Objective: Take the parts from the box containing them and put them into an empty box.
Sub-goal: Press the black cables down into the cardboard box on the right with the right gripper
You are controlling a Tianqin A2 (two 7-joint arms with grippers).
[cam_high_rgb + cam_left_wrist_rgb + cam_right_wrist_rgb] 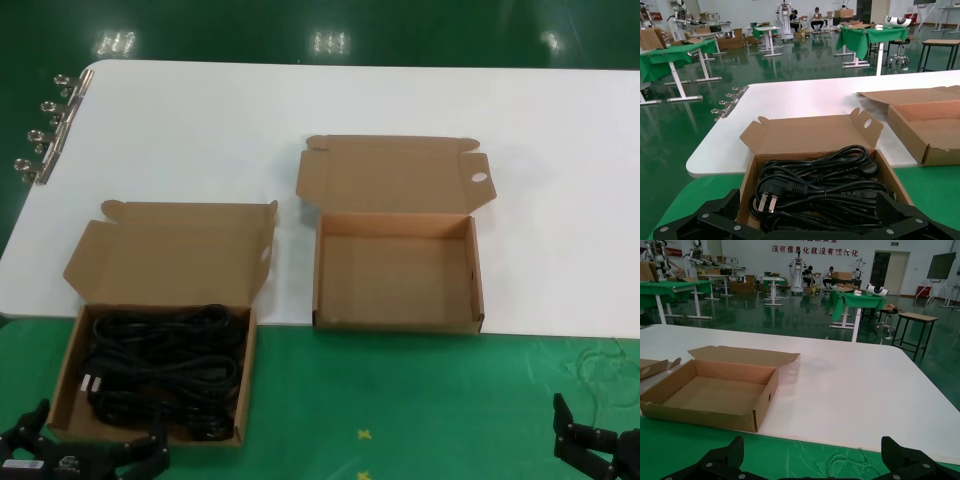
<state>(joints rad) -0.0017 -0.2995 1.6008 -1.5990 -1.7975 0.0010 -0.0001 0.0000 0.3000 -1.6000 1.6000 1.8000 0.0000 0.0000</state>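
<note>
The parts, black coiled power cables [160,360], fill the box containing them [66,372] at the near left, its lid folded back with slanted wings. In the left wrist view the cables [825,187] show a plug with silvery prongs [767,202]. My left gripper [92,442] hovers open at that box's near edge; in the left wrist view the left gripper [809,204] straddles the cables without touching them. The empty box [397,320] lies right of centre, a round hole [478,177] in its lid tab. My right gripper [603,437] waits open at the near right, apart from the empty box [705,415].
The cable box sits across the seam between a white board [200,120] and green cloth [400,410]. Binder clips [45,130] line the board's far-left edge. A thin loose thread [605,365] lies on the cloth by the right gripper [812,447].
</note>
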